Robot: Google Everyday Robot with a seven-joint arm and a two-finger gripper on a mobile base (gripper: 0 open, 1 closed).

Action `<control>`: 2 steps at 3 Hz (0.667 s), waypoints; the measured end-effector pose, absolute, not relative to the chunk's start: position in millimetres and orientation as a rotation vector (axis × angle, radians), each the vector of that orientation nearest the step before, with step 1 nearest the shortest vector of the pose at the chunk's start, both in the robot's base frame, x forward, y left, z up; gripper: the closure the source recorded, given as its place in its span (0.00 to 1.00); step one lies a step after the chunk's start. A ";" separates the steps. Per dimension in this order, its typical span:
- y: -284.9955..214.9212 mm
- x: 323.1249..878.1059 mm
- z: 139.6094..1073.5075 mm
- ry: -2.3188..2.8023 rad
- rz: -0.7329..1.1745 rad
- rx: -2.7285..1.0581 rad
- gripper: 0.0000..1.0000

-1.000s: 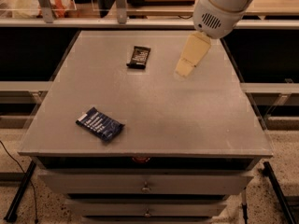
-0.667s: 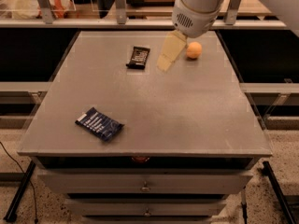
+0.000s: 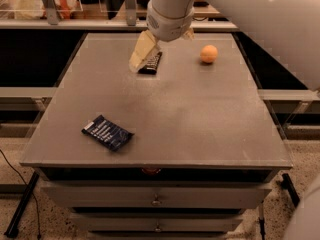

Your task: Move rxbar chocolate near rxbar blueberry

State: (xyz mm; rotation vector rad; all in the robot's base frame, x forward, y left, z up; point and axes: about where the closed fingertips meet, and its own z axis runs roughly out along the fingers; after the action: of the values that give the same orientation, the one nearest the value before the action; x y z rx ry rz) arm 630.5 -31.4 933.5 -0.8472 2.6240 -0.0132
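Note:
The rxbar chocolate point(image 3: 152, 64), a small black-wrapped bar with pale text, lies at the far middle of the grey table point(image 3: 200, 119). The gripper point(image 3: 142, 54) hangs from the white arm just over the bar's left side and hides part of it. The rxbar blueberry point(image 3: 107, 132), a dark blue bar with white text lines, lies flat near the front left of the table, well apart from the black bar.
An orange ball point(image 3: 209, 53) sits at the far right of the table. The white arm point(image 3: 240, 14) fills the upper right of the view. Drawers point(image 3: 155, 200) are under the table top. Shelving and a rail run behind the table.
The gripper has swung left from the far right of the table to just over the black bar. The orange ball has come into view. Both bars lie where they were.

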 end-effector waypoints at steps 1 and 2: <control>-30.3 630.3 934.0 2.658 0.014 -0.727 0.00; -30.3 630.3 933.9 2.657 0.014 -0.727 0.00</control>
State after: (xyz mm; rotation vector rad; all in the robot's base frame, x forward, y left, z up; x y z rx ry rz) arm 630.3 -30.3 933.9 -0.7267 2.6574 0.0137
